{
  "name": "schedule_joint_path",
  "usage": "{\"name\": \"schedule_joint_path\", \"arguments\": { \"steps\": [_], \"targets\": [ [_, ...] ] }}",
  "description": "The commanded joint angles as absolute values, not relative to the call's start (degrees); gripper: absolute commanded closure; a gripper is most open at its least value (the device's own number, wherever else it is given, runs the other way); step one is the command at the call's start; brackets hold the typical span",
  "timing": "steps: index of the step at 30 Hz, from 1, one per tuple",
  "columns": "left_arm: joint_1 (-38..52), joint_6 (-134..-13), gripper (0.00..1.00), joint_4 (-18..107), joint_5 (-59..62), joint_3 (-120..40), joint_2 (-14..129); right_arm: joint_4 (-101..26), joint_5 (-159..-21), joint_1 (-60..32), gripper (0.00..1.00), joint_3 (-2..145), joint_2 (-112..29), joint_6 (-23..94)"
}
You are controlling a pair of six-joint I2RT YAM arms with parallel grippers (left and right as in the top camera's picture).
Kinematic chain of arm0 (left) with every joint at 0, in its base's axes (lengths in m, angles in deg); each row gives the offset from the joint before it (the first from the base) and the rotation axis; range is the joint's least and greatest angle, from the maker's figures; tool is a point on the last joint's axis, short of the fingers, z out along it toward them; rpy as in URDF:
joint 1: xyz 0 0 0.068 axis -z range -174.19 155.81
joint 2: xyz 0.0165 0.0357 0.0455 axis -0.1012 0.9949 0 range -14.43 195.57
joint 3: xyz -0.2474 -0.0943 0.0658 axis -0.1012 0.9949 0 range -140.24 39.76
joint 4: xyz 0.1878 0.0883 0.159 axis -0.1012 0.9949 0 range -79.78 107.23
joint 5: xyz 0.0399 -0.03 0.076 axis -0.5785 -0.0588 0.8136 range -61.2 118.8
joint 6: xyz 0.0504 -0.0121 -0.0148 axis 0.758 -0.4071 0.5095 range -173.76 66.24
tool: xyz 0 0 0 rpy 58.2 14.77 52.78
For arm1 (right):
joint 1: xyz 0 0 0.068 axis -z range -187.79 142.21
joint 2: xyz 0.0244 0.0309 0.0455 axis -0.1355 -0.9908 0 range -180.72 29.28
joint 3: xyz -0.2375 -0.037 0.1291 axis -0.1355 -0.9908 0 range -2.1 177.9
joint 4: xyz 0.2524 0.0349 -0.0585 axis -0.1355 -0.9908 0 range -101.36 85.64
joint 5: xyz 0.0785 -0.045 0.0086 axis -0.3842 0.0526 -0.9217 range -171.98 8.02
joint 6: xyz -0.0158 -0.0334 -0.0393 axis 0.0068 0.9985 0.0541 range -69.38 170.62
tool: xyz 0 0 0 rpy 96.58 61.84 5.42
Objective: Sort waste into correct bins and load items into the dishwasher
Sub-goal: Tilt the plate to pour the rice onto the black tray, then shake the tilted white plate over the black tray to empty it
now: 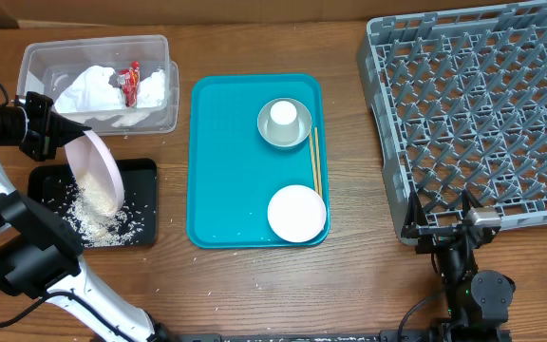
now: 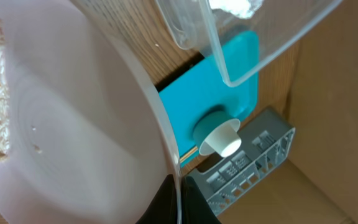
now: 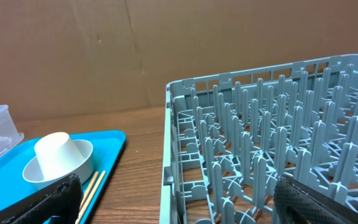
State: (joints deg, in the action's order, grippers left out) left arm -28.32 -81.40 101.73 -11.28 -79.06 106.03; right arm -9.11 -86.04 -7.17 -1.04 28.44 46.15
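Our left gripper [image 1: 57, 128] is clamped on the rim of the pink plate [image 1: 98, 173]. The plate is tipped steeply, with its low edge over the black tray [image 1: 145, 180]. Rice [image 1: 98, 223] lies heaped in the tray, and a few grains are on the tabletop. The napkin [image 1: 93, 85] and red packet [image 1: 131, 84] are in the clear tub [image 1: 36, 57].

The plate slants away from the gripper towards our right. The rack [image 1: 473, 104] is on that side too, well apart from it across the teal tray [image 1: 226, 161]. We judge the plate goes there once it is scraped clean.

Our right gripper [image 1: 462, 226] is spread open and empty at the rack's near corner, so it is the nearer arm. The bowl [image 1: 266, 133], the cup [image 1: 283, 115] upturned in it, the chopsticks [image 1: 315, 161] and the white plate [image 1: 296, 213] wait on the teal tray.
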Motion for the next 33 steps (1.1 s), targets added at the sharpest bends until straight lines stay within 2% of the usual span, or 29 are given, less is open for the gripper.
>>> {"name": "schedule_joint_path", "arguments": {
  "steps": [1,13,17,33],
  "targets": [
    [-28.48,-77.23,0.96,102.38,-14.29,-80.37,106.64,-8.94,-85.67,-7.41,0.0,-1.63,28.98,46.18],
    [-31.56,-72.59,0.96,102.8,-14.34,-80.31,106.64,-8.94,-85.67,-7.41,0.0,-1.63,28.98,46.18],
    [-33.13,-67.92,0.96,104.79,-19.87,-80.22,106.64,-8.94,-85.67,-7.41,0.0,-1.63,28.98,46.18],
    [-34.33,-60.33,0.96,104.29,-26.97,-69.07,106.64,-8.94,-85.67,-7.41,0.0,-1.63,28.98,46.18]
  ]
}}
